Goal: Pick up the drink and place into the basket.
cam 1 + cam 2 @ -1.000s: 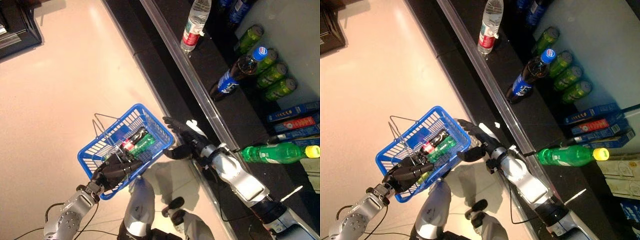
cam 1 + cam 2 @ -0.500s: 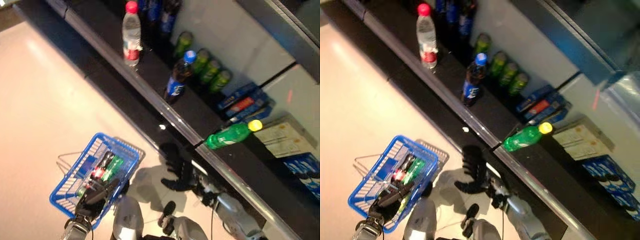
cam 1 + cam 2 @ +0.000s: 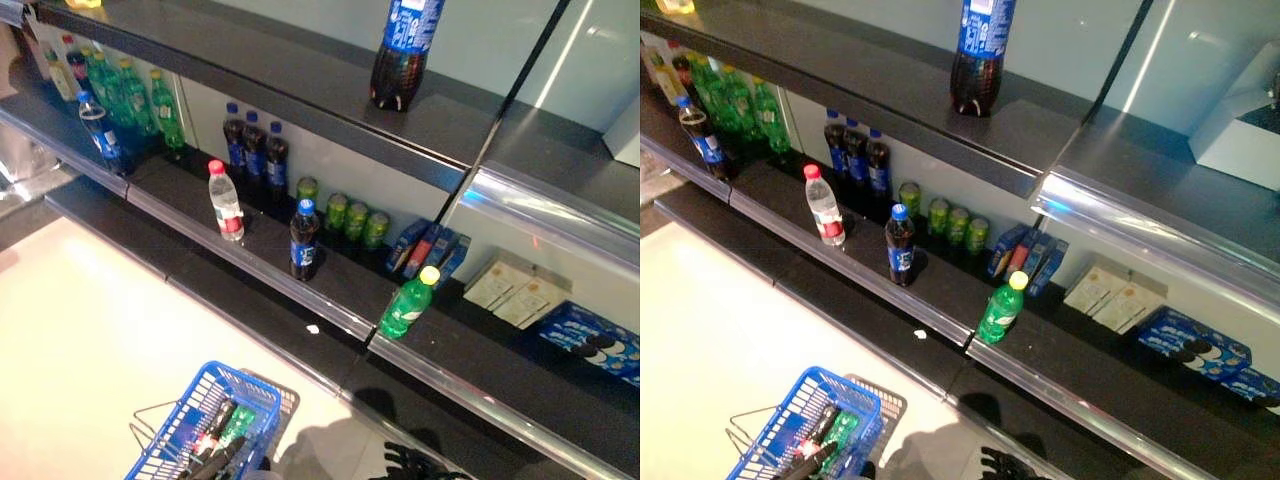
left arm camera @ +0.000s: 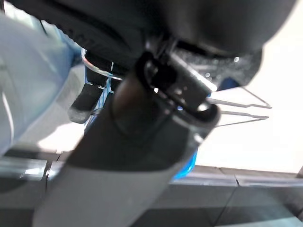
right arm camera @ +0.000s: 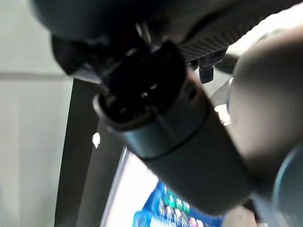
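Basket: a blue basket (image 3: 805, 430) sits low over the pale floor (image 3: 90, 330), below the front edge of the lower shelf (image 3: 330, 290); its wire handles (image 3: 150, 425) hang off the side away from the shelf.
Drinks in basket: a dark bottle (image 3: 818, 425) and a green one (image 3: 843, 432) lie side by side inside it.
Left robot hand: dark fingers (image 3: 225, 462) lie over the basket's near rim; whether they grip it, I cannot tell.
Right robot hand: only dark fingertips (image 3: 1005, 466) show, spread apart and holding nothing, just below the shelf edge.
Lower shelf: a green bottle (image 3: 408, 303) with a yellow cap stands at the front edge; a cola (image 3: 304, 239) and a water bottle (image 3: 226, 201) stand farther along; green cans (image 3: 355, 215) and dark bottles (image 3: 255, 155) line the back.
Upper shelf: one large cola (image 3: 982, 55) stands upright near its front edge.
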